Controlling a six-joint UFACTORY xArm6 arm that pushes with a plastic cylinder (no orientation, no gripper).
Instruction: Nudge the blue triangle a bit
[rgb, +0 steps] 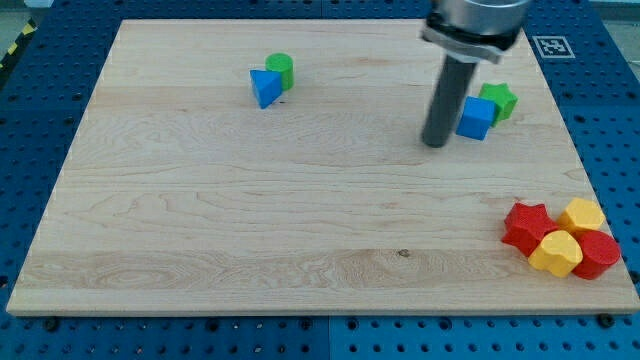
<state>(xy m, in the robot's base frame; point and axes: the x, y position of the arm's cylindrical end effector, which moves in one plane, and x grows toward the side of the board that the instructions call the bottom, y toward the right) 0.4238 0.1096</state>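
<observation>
The blue triangle (265, 88) lies on the wooden board (250, 220) near the view's top left, touching a green cylinder (281, 69) just above and to its right. My tip (436, 143) is far to the right of the triangle, close beside the left edge of a blue cube (476, 118). A green star (498, 100) sits against the cube's upper right.
At the view's bottom right corner a cluster holds a red star (527, 227), a yellow block (583, 215), another yellow block (556, 253) and a red block (598, 252). The blue pegboard surrounds the board.
</observation>
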